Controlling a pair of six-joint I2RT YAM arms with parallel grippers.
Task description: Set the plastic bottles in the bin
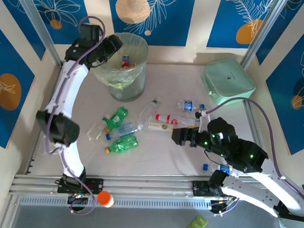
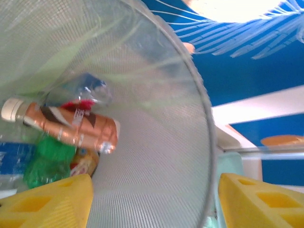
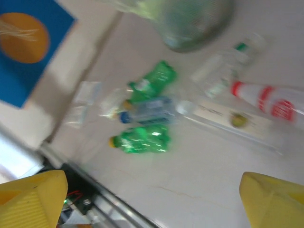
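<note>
The bin point(image 1: 129, 89) stands at the back left, with bottles lying inside. My left gripper point(image 1: 110, 47) hangs at its rim, open and holding nothing point(image 2: 154, 190). Below it in the bin point(image 2: 156, 118) lie a brown-labelled bottle point(image 2: 71, 126) and a green one point(image 2: 47, 159). On the table lie two green bottles point(image 1: 123, 144) point(image 1: 117, 116), a clear blue-capped one point(image 1: 122, 130) and a red-labelled one point(image 1: 169, 118). My right gripper point(image 1: 177, 135) hovers open just right of them. Its view is blurred, with a green bottle point(image 3: 142, 139) ahead of the gripper point(image 3: 152, 199).
A mint-green case point(image 1: 228, 81) sits at the back right. Flat clear packets point(image 1: 97, 131) lie left of the bottles and a long clear bottle beside the red-labelled bottle. Another clear bottle point(image 1: 188, 105) lies near the case, and one point(image 1: 221, 169) beside my right arm.
</note>
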